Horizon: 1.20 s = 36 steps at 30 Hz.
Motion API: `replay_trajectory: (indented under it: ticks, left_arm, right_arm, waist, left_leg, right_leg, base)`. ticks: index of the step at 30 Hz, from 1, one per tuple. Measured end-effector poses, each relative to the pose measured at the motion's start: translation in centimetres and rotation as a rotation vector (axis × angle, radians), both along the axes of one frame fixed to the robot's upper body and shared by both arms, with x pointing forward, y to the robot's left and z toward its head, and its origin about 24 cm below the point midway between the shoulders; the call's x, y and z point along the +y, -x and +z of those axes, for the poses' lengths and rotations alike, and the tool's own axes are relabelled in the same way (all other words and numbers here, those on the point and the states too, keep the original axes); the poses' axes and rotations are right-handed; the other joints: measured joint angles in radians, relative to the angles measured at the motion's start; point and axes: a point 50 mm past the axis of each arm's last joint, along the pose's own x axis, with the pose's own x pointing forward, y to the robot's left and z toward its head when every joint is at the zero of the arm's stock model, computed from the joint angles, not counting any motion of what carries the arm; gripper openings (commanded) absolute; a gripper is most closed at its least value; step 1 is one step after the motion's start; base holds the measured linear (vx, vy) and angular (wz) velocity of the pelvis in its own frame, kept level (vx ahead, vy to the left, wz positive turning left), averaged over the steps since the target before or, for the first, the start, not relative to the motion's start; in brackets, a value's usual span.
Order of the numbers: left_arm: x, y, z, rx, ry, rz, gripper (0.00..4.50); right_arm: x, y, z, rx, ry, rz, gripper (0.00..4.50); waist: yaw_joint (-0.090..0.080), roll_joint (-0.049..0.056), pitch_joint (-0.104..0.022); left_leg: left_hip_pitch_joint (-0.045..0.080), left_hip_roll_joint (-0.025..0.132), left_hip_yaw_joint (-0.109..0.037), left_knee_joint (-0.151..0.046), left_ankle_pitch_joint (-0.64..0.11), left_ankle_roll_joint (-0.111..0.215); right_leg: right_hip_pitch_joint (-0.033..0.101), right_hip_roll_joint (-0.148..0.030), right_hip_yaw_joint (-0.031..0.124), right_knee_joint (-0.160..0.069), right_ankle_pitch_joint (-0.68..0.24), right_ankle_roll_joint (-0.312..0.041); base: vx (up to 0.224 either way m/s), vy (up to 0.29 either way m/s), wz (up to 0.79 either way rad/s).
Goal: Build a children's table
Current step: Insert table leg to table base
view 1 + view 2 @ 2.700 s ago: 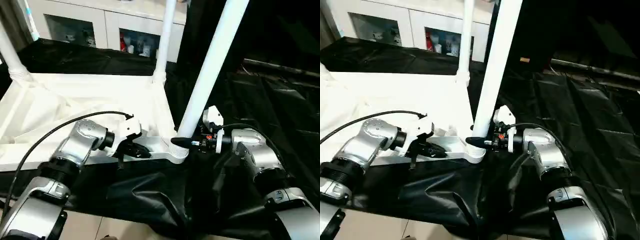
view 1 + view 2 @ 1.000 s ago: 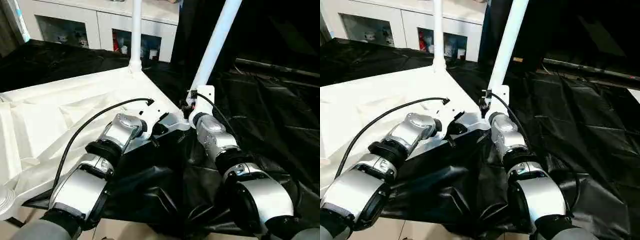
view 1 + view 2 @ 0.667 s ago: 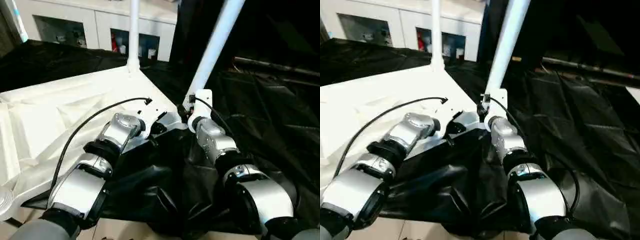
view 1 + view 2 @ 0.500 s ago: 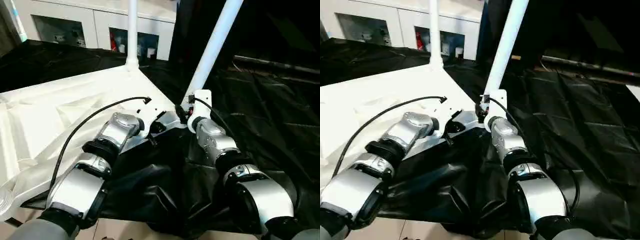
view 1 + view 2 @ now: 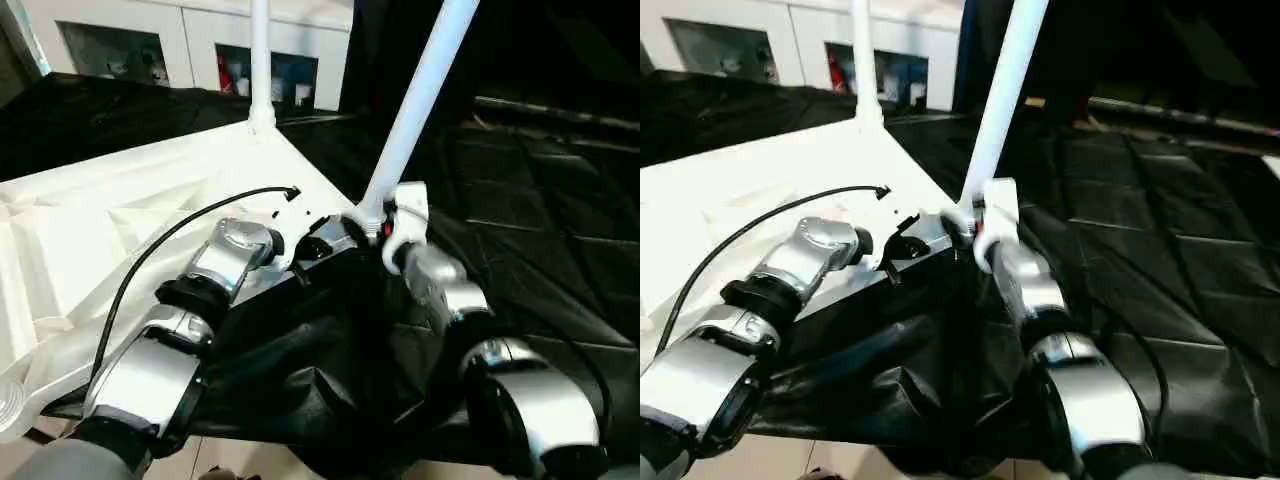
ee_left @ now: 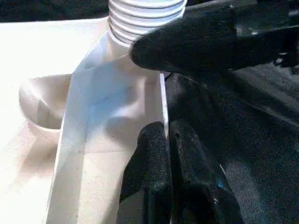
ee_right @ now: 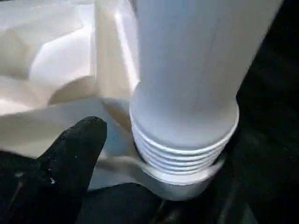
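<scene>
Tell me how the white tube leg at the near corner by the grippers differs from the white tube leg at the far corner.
The near white tube leg leans away to the right; the far white tube leg stands about upright. The near leg looks thicker and still shows bare threads above its corner socket; the far leg's base is too small to tell. Both are white tubes rising from corners of the upturned white plastic tabletop.
</scene>
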Motion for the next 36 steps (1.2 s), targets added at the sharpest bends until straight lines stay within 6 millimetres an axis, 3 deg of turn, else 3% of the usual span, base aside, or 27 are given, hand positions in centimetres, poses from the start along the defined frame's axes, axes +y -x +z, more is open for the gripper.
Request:
replay_trajectory:
  ticks: [4,8,17,27,36]
  left_arm:
    - [1.1,0.2,0.4,0.003,-0.005,-0.06,0.0]
    - [2.5,1.1,0.4,0.025,0.004,-0.155,0.0]
    - [3.0,2.0,0.2,0.047,-0.002,-0.234,0.0]
    - [3.3,3.2,0.2,0.071,-0.005,-0.281,0.0]
    - [3.4,3.2,0.0,0.071,-0.011,-0.245,0.0]
  right_arm:
    - [-1.6,1.0,-0.1,-0.028,0.045,0.149,4.32]
    - [-3.6,2.6,-0.2,-0.05,0.101,0.339,4.32]
    - [-3.5,2.8,1.9,-0.134,0.079,0.44,4.32]
    - [-2.4,3.7,1.7,-0.091,-0.034,0.406,4.32]
    - [-4.0,2.9,0.3,0.023,0.021,0.122,4.32]
  waist:
    - [0.005,0.0,0.001]
    - [0.015,0.001,0.001]
    - [0.021,0.001,0.001]
    - [0.023,0.0,0.001]
    - [0.021,0.0,0.001]
  left_leg:
    - [-0.009,0.001,0.0,0.003,0.002,0.003]
    - [-0.01,0.001,0.0,0.006,0.001,0.004]
    - [-0.009,0.001,0.001,0.01,0.002,0.004]
    - [-0.009,0.001,0.001,0.012,0.002,0.004]
    - [-0.008,0.001,0.001,0.017,0.001,0.0]
  right_leg:
    - [-0.01,0.0,0.0,0.005,0.0,0.0]
    - [-0.01,0.0,0.0,0.006,0.0,0.0]
    - [-0.01,-0.001,0.001,0.011,0.0,-0.001]
    - [-0.01,-0.001,0.001,0.014,0.0,-0.001]
    - [-0.01,-0.002,0.003,0.02,0.001,0.0]
  base:
    - [0.0,0.0,0.0]
    - [0.0,0.0,0.0]
    - [0.0,0.0,0.0]
    - [0.0,0.0,0.0]
    - [0.0,0.0,0.0]
